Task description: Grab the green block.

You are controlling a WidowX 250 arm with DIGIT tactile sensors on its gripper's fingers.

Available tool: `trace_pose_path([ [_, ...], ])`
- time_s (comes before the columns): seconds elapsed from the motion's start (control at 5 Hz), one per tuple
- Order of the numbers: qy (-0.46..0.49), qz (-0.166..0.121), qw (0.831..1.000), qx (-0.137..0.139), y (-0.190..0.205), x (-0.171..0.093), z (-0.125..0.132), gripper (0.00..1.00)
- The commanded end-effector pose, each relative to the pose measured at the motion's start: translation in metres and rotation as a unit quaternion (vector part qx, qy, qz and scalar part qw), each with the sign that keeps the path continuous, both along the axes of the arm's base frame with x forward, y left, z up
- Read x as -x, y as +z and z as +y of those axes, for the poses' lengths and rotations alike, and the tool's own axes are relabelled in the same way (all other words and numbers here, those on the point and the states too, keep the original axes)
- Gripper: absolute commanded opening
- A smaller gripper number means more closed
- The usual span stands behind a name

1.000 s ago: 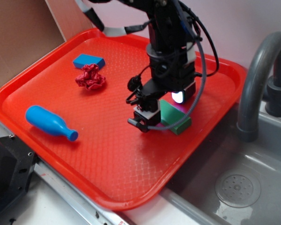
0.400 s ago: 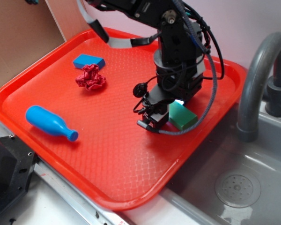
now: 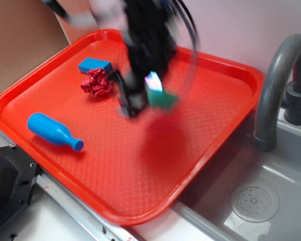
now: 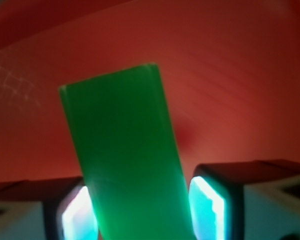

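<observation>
The green block point(image 3: 164, 100) is a dark-green flat brick, blurred by motion, above the middle of the red tray point(image 3: 140, 191). My gripper point(image 3: 149, 101) is shut on it, and the arm above is smeared by fast movement. In the wrist view the green block point(image 4: 125, 150) stands upright between the two lit fingers point(image 4: 210, 205) of my gripper point(image 4: 142, 212), with only red tray behind it.
A smaller blue block point(image 3: 95, 65) and a crumpled red thing point(image 3: 96, 82) lie at the tray's back left. A blue bowling-pin shape point(image 3: 52, 130) lies at the front left. A grey tap point(image 3: 276, 85) and sink point(image 3: 256, 201) are to the right, cardboard point(image 3: 20, 40) at the back left.
The gripper closed on the green block at the tray's right side, then swung left and toward the back with the block in it. The other things have not moved.
</observation>
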State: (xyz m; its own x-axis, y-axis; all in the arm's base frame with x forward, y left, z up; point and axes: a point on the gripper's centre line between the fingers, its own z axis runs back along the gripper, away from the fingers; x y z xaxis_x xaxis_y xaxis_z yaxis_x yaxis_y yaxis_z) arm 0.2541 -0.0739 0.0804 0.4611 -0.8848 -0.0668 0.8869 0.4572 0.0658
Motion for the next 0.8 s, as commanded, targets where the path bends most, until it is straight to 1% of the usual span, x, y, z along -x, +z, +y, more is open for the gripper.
trace_pose_path([
  [0.0, 0.249, -0.009, 0.966, 0.069, 0.105, 0.07, 0.028, 0.0],
  [0.2, 0.37, 0.019, 0.923, 0.104, 0.156, 0.093, 0.046, 0.0],
  [0.4, 0.484, 0.021, 0.868, 0.106, 0.145, 0.088, 0.039, 0.0],
  [0.6, 0.59, -0.003, 0.805, 0.058, 0.129, 0.074, 0.027, 0.0],
])
